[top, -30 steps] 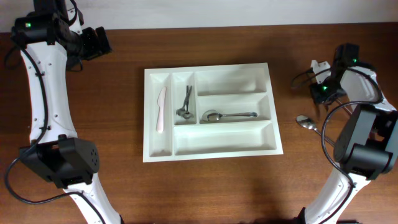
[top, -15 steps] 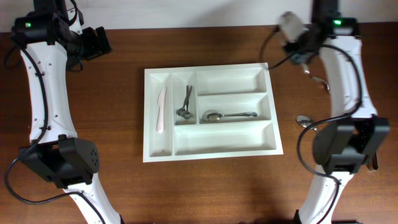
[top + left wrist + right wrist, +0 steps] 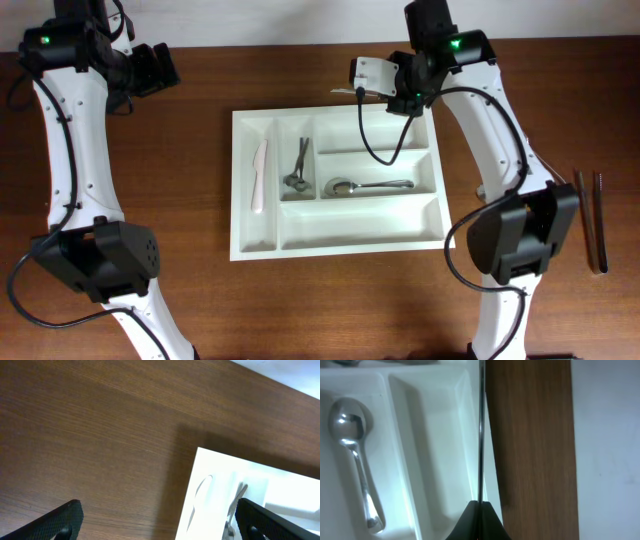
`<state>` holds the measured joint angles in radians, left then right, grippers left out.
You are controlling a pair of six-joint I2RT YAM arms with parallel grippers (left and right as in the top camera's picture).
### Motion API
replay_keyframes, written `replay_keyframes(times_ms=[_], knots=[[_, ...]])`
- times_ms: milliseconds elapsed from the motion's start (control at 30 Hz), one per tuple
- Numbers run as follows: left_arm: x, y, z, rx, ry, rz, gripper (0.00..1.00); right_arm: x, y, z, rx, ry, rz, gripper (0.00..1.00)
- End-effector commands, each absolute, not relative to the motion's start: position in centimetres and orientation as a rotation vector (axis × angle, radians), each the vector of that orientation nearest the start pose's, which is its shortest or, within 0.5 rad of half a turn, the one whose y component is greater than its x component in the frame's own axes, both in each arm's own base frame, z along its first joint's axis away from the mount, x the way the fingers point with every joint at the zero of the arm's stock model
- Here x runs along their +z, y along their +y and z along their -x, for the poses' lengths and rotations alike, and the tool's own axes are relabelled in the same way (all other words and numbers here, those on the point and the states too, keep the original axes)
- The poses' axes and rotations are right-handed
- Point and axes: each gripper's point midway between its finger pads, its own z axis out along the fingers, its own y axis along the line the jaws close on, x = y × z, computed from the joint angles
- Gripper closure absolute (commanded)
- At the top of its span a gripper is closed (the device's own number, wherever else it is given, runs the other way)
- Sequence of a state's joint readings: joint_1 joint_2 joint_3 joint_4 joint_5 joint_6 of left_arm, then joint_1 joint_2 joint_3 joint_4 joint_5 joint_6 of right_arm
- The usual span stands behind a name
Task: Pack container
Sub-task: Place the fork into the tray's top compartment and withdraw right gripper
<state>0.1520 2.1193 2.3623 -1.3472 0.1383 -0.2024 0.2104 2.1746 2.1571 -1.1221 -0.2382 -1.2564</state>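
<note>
1. Container (image 3: pixel 360 226): white 5-compt tray, flat on brown table (image 3: pixel 180 200), approx ctr, btwn both arms.
2. Narrow compt nearest L arm: white plastic knife (image 3: pixel 259 176), lying lengthwise.
3. Next narrow compt: two small metal spoons, lengthwise too.
4. Middle wide compt: metal spoon (image 3: pixel 366 186), bowl end toward narrow compts, handle toward R arm's side.
5. L gripper (image 3: pixel 160 522): jaws spread wide, nothing btwn them. Held over bare wood off tray's back corner on L arm's side, well apart from tray contents. Knife & small spoons visible ahead in L wrist view.
6. R gripper (image 3: pixel 480 506): fingers pinched tight on thin metal utensil (image 3: pixel 481 435), seen edge-on, so kind not clear.
7. Held utensil: sticks straight out from fingertips. In R wrist view lines up w/ tray's back rim, just beside back wide compt. Touching rim or above it: can't tell.
8. Overhead: R gripper at tray's back edge, by back wide compt.
9. On table beyond R arm's base, well apart from tray: two long dark thin utensils (image 3: pixel 598 230), side by side, kind unclear.
</note>
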Motion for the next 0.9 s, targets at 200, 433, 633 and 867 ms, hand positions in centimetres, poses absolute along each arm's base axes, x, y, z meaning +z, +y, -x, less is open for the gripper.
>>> replay_keyframes(times_ms=[200,433,633,867], knots=[[24.4,5.2,-48.9,-0.192,2.622,0.42,0.01,9.5,15.2,-50.6,0.104,2.038,1.835,0.96],[24.4,5.2,-48.9,-0.192,2.622,0.42,0.01,8.5,15.2,-50.6,0.119,2.054,1.843,0.96],[24.4,5.2,-48.9,-0.192,2.622,0.42,0.01,8.5,15.2,-50.6,0.125,2.079,1.815,0.46],[24.4,5.2,-48.9,-0.192,2.622,0.419,0.01,11.6,11.4,-51.7,-0.032,2.355,1.449,0.29]])
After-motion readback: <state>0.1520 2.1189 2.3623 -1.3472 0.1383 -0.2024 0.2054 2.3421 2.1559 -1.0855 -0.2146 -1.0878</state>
